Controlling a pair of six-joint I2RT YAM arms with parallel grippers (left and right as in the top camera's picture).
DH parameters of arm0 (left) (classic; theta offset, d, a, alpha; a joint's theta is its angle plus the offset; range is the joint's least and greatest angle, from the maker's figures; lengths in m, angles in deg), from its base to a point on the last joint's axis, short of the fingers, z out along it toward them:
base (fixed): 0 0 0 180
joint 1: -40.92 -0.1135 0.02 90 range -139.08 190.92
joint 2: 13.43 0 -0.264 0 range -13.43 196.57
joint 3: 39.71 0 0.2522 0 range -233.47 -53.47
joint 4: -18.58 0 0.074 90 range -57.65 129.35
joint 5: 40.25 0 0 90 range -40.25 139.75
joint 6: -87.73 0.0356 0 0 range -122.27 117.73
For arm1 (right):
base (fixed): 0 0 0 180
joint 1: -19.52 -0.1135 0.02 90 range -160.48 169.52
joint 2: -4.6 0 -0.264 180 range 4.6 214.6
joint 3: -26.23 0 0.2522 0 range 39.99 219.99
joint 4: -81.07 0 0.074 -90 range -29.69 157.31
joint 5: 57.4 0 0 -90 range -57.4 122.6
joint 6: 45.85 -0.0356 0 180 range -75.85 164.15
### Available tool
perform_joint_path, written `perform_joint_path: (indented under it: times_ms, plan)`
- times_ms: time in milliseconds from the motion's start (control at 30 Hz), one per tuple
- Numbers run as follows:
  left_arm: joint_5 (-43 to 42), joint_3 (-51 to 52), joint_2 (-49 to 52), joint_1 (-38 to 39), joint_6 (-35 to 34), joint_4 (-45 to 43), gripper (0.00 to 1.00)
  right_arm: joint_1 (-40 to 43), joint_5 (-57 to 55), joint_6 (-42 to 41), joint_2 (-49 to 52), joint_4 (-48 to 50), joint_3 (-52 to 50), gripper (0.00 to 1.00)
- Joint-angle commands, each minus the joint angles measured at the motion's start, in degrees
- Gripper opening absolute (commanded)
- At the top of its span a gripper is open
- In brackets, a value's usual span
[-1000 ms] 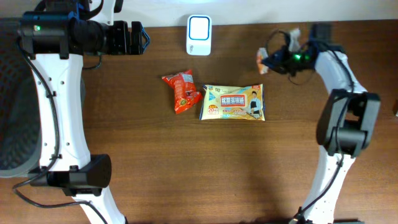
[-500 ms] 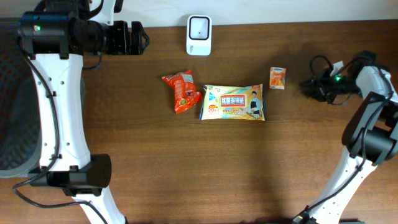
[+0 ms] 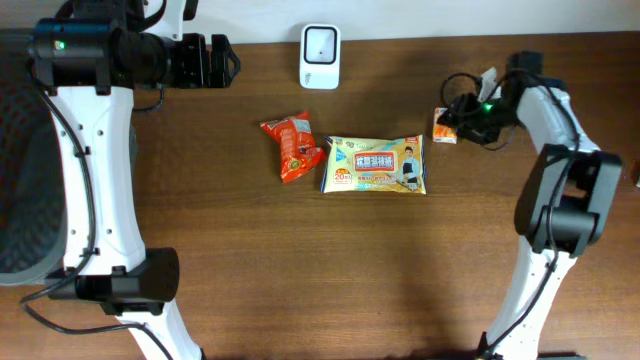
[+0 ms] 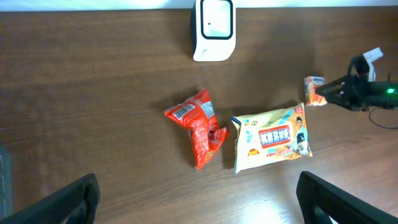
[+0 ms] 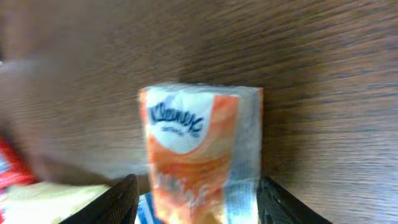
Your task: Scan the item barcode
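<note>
The right claw [image 5: 202, 202] has its fingers apart, one on each side of the small orange tissue pack [image 5: 196, 143]. The pack lies flat on the desk [image 3: 300, 260], right of the yellow wipes packet [image 3: 376, 164] and well apart from the white scanner [image 3: 320, 43]. The left claw [image 4: 196, 199] is spread wide and holds nothing.
</note>
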Motion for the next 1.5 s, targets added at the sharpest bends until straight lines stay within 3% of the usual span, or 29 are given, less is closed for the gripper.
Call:
perform_joint_path:
  times_ms: [0, 133, 200, 233, 267, 500, 833, 967, 1067, 1133, 1233, 1267, 1367, 1467]
  plan:
    - [-0.35, -0.35, -0.61, -0.2, 1.14, -0.11, 0.99, -0.35, -8.83, 0.37, -0.98, 0.17, 0.17, 0.6]
    - [-0.35, -0.35, -0.61, -0.2, 1.14, -0.11, 0.99, -0.37, -8.09, 0.39, 1.2, 0.31, 0.13, 0.56]
    - [-0.35, -0.35, -0.61, -0.2, 1.14, -0.11, 0.99, -0.35, -6.14, 0.39, 2.01, 0.37, 0.02, 0.24]
    - [-0.35, -0.35, -0.61, -0.2, 1.14, -0.11, 0.99, -0.35, -4.04, 0.39, 2.05, 0.37, 0.02, 0.11]
    - [-0.35, -0.35, -0.61, -0.2, 1.14, -0.11, 0.99, -0.35, -1.11, 0.39, 2.05, 0.39, 0.02, 0.04]
    - [-0.35, -0.35, -0.61, -0.2, 1.14, -0.11, 0.99, -1.07, 57.27, 0.44, 2.03, 3.52, 0.85, 0.04]
    - [-0.35, -0.35, -0.61, -0.2, 1.14, -0.11, 0.99, -11.06, 60.61, 1.44, 1.97, 10.34, 0.85, 0.04]
    - [-0.35, -0.35, -0.61, -0.2, 1.14, -0.11, 0.99, -13.68, 43.56, -18.36, 1.81, 20.02, 1.68, 0.04]
    - [-0.35, -0.35, -0.61, -0.2, 1.14, -0.11, 0.99, -15.43, 28.04, -22.16, 1.38, 24.46, 5.33, 0.04]
    - [-0.35, -0.35, -0.61, -0.2, 1.14, -0.11, 0.99, -17.31, 9.53, -20.11, 1.38, 24.55, 10.21, 0.04]
    - [-0.35, -0.35, -0.61, -0.2, 1.14, -0.11, 0.99, -21.55, -16.0, -9.64, 1.38, 24.57, 17.44, 0.04]
    - [-0.35, -0.35, -0.61, -0.2, 1.14, -0.11, 0.99, -24.3, -26.88, -0.37, 1.38, 26.51, 19.43, 0.04]
    - [-0.35, -0.35, -0.61, -0.2, 1.14, -0.11, 0.99, -29.7, -45.72, 20.57, 1.92, 33.75, 19.28, 0.04]
    - [-0.35, -0.35, -0.61, -0.2, 1.14, -0.11, 0.99, -34.03, -51.15, 42.69, 4.5, 39.87, 19.21, 0.04]
